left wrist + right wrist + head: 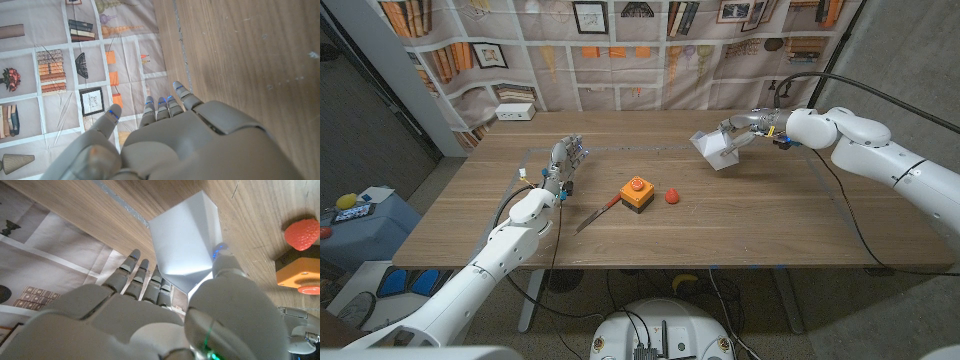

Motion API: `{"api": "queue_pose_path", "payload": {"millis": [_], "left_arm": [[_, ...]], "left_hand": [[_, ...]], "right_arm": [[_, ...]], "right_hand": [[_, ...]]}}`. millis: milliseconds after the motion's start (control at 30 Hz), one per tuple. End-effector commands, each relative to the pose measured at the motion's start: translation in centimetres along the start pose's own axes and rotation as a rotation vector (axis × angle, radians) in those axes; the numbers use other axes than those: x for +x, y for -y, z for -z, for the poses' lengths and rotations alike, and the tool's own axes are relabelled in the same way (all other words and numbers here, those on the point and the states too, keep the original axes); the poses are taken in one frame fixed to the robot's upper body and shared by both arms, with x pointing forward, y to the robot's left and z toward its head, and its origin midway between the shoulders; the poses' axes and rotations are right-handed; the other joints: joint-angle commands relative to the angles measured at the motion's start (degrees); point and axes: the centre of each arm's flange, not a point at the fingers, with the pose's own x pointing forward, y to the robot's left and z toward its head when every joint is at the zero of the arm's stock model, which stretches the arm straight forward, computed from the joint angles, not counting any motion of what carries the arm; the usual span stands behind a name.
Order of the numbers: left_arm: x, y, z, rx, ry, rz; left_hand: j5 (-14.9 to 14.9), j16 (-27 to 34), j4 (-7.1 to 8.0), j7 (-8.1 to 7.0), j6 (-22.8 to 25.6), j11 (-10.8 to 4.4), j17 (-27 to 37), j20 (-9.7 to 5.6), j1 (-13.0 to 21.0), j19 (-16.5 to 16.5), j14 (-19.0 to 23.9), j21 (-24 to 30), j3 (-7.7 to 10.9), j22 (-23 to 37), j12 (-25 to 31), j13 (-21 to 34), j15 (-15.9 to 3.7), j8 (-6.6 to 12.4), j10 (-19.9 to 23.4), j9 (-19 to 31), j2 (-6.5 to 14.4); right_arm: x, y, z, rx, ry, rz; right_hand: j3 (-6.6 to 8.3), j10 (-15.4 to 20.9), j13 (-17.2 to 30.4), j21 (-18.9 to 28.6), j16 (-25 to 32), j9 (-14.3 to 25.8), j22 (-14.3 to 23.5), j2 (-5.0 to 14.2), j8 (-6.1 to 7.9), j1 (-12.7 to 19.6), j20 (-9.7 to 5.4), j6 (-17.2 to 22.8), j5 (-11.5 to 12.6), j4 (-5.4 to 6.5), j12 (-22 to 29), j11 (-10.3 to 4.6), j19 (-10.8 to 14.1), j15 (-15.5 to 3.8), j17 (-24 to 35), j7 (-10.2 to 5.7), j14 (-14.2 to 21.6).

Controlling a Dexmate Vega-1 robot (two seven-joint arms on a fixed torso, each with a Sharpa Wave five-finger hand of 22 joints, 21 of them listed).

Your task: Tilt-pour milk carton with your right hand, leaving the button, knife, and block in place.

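The white milk carton (pixel 716 150) is at the table's far right, tilted over toward the left, and my right hand (pixel 748 126) grips it from the right side. In the right wrist view the carton (pixel 186 240) sits between my right hand's (pixel 165 315) fingers and thumb. An orange box with a red button (pixel 636 193) stands mid-table, with a red strawberry-shaped block (pixel 672 196) just to its right. A knife (pixel 597 214) with a red handle lies left of the button. My left hand (pixel 564 164) stands left of the knife with its fingers apart, holding nothing.
A small white box (pixel 515 111) sits at the table's far left edge against the printed bookshelf backdrop. A strip of tape (pixel 535 150) marks the wood near my left hand. Bare wood (pixel 760 220) lies in front of the carton.
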Motion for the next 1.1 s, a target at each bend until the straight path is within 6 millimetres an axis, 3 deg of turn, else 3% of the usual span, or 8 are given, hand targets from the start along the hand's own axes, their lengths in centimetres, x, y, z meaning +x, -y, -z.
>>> {"api": "queue_pose_path", "payload": {"millis": [33,1100], "left_arm": [[0.1,0.0,0.1,0.0,-0.009,-0.001],[0.5,0.5,0.9,-0.006,0.013,-0.003]], "left_hand": [[0.39,0.15,-0.13,0.06,0.54,0.17,0.09,0.1,-0.21,0.31,0.31,0.05,0.34,0.3,-0.01,0.19,0.28,-0.09,0.27,0.26,4.18],[0.39,0.26,-0.18,0.07,1.07,0.36,0.08,0.37,-0.15,0.54,0.73,0.1,0.53,0.31,0.11,0.2,0.2,0.02,0.82,0.28,4.29]], "right_arm": [[0.1,1.4,-0.1,-0.115,-0.075,-0.142],[0.8,4.7,-2.4,-0.451,-0.186,-0.352]], "right_hand": [[-0.28,1.07,0.18,-0.18,0.4,0.08,0.15,0.75,0.28,-0.07,0.2,0.4,0.03,-0.08,0.14,-0.35,0.36,-3.87,0.21,-0.21,0.89],[-0.74,1.86,0.6,-0.24,1.2,0.0,0.17,1.16,0.63,-0.12,1.01,1.14,-0.04,-0.18,-0.14,-0.72,1.25,-5.06,0.33,-0.74,2.44]]}}
